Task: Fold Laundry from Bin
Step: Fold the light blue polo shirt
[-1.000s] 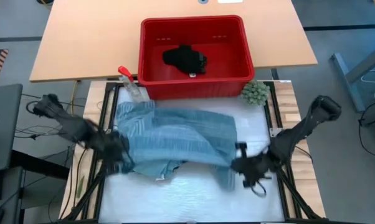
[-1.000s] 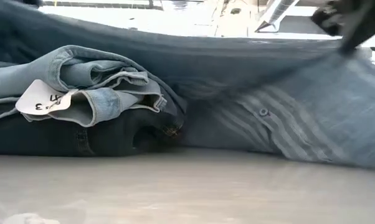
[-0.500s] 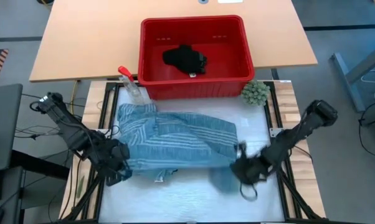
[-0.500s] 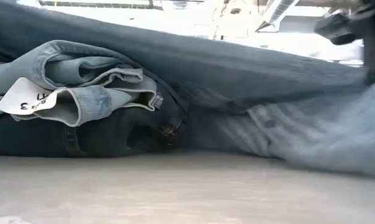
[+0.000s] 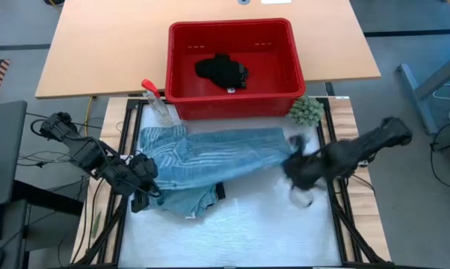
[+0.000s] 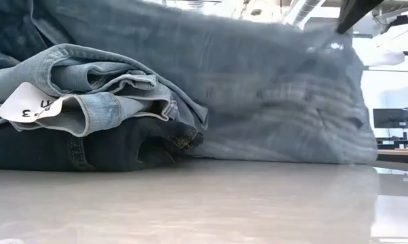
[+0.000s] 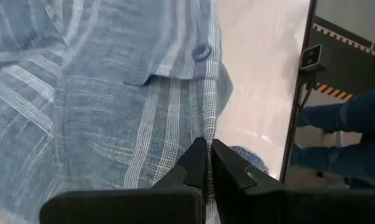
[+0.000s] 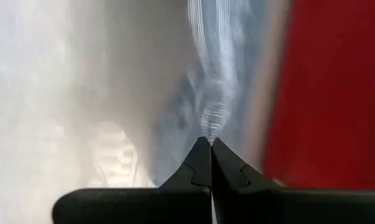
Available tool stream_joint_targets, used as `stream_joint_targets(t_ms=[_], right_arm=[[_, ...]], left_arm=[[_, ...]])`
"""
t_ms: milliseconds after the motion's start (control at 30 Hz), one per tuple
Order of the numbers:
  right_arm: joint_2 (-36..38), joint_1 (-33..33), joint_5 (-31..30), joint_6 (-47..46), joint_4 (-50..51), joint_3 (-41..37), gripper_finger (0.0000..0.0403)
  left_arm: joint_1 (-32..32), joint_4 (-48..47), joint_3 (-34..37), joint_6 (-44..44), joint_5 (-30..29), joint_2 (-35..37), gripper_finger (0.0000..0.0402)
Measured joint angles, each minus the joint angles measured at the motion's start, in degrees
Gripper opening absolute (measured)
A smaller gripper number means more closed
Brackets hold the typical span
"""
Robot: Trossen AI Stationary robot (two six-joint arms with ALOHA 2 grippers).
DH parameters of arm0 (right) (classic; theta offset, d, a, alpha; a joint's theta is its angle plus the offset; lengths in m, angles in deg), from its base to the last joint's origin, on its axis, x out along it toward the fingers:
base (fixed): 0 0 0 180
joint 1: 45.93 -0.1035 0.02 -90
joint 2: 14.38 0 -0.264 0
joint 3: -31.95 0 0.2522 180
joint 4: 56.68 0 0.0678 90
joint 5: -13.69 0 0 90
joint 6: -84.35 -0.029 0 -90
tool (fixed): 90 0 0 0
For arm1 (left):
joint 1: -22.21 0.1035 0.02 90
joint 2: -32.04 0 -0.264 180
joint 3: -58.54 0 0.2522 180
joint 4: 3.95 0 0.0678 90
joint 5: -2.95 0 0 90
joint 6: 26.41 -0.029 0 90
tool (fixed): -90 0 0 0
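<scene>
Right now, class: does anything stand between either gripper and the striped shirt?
Nothing visible does. The left gripper and the right gripper are both shut on the striped shirt, one at each end, stretched above the jeans.

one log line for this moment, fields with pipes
left end effector: shut on shirt | right end effector: shut on shirt | shirt: stretched over jeans | bin: black piece inside

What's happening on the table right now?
Both hands shut on the striped shirt: left hand, right hand. Shirt stretched over jeans. Black piece in red bin. Nothing blocking.
</scene>
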Motion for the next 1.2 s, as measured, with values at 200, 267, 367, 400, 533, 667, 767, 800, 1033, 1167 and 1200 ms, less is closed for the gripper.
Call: stream_joint_targets(t_ms=[200,267,367,400,533,667,767,800,1033,1167,1200], right_arm=[[-15.3,-4.8,8.1,-1.8,-23.8,-7.8,0.0016],[-19.9,-6.8,12.1,-3.8,-29.5,-7.9,0.0016],[-26.2,-9.1,16.9,-6.6,-34.0,-8.3,0.0016],[-27.2,-9.5,18.3,-7.5,-35.4,-8.2,0.0016],[-29.4,-9.4,25.1,-14.3,-37.7,-8.0,0.0045],[-27.5,-8.7,28.2,-22.1,-36.0,-8.1,0.0095],[-24.3,-7.8,33.8,-23.4,-34.3,-8.1,0.0132],[-22.7,-7.5,35.0,-23.4,-33.7,-8.1,0.0144],[-10.1,-4.8,26.7,-23.8,-36.5,-12.2,0.0196],[-9.1,-1.4,27.0,-25.3,-49.9,-20.0,0.0192],[-9.7,-0.8,26.8,-25.4,-52.7,-21.5,0.0189]], left_arm=[[-1.8,-1.2,0.2,2.0,0.6,0.0,0.0],[-2.6,-2.3,0.2,2.9,1.5,0.0,0.0],[-3.4,-4.7,0.2,4.4,3.6,0.0,0.0],[-3.6,-5.6,0.2,5.0,4.2,0.0,0.0],[-3.8,-7.5,0.2,5.1,6.6,0.0,0.0],[-3.7,-7.7,0.3,4.8,9.3,0.0,0.0],[-3.7,-7.7,0.3,4.8,11.6,0.0,0.0],[-3.7,-7.7,0.3,4.8,12.1,0.0,0.0],[-3.8,-10.6,0.3,4.3,18.2,-1.5,0.0],[-4.3,-16.7,0.3,2.9,19.7,-4.1,0.0],[-4.6,-17.9,0.3,2.5,19.7,-4.8,0.0]])
